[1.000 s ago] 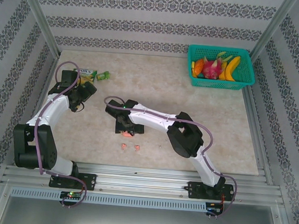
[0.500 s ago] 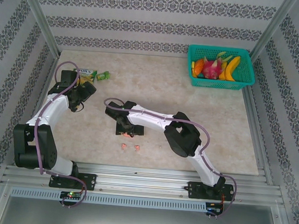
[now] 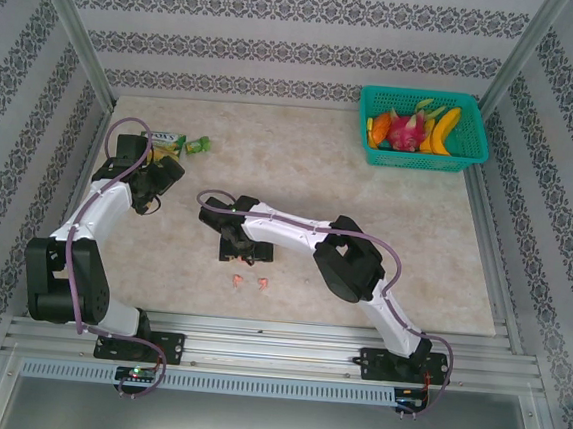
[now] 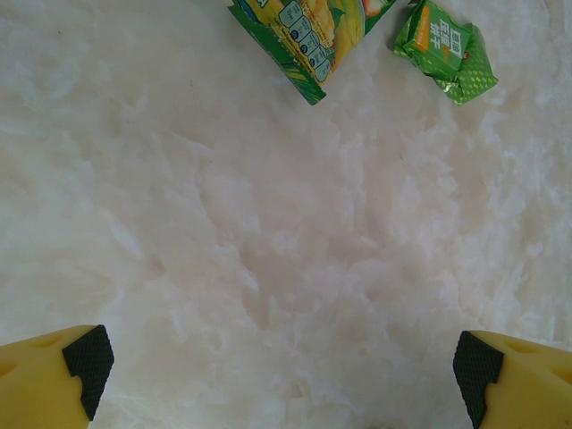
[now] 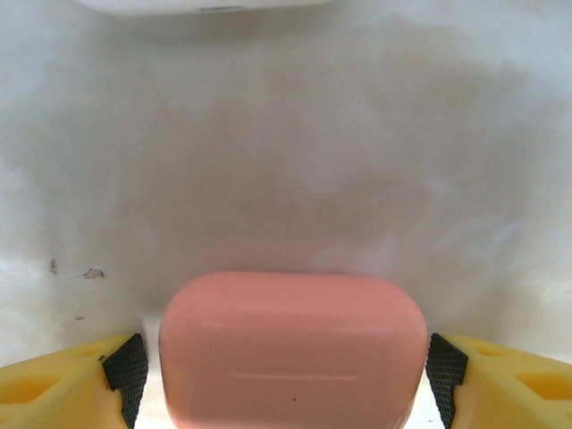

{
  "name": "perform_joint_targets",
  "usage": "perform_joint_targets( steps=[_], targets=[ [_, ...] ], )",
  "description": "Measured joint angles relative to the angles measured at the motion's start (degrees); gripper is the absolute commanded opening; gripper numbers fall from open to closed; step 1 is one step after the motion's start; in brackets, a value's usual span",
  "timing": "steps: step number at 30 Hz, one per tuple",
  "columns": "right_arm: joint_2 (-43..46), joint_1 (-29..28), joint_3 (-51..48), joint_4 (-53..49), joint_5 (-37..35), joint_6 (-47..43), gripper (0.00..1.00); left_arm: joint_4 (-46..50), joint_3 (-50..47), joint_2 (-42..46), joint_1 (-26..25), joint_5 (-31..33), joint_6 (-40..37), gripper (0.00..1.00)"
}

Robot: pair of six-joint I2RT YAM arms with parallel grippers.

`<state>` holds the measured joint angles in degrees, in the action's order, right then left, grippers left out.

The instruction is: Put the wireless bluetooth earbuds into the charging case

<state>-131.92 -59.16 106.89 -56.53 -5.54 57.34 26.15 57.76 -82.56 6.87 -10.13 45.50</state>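
Two salmon-pink earbuds [image 3: 260, 284] lie close to the worktop's [image 3: 368, 202] near edge, just nearward of the right gripper [image 5: 286, 375]. Its spread jaws straddle the pink charging case [image 5: 290, 340] — pads apparently not quite touching. The left gripper [image 4: 286, 366] — jaws released — hangs by the left edge; open room lies centre and right.

The white left arm [image 3: 101, 213] and right arm [image 3: 286, 225] have black joints and black bases. Mauve cables [image 3: 124, 125] loop along each. The yellow fingers [image 4: 36, 384] carry black pads [image 4: 88, 362].
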Motion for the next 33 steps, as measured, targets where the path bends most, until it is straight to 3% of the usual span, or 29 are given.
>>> perform_joint_targets(
  steps=[15,26,33],
  targets=[
    [-0.59,0.07,0.66,0.33,-0.02,-0.02,0.73,-0.02,0.0,0.0,0.0,-0.2,0.0,1.0],
    [-0.61,0.15,0.63,0.39,-0.07,-0.04,0.73,-0.02,0.0,0.0,0.0,-0.39,0.0,1.0],
    [-0.61,0.17,0.5,0.98,-0.02,-0.26,0.65,-0.57,-0.39,0.0,0.0,-1.11,0.0,1.0]
  ],
)
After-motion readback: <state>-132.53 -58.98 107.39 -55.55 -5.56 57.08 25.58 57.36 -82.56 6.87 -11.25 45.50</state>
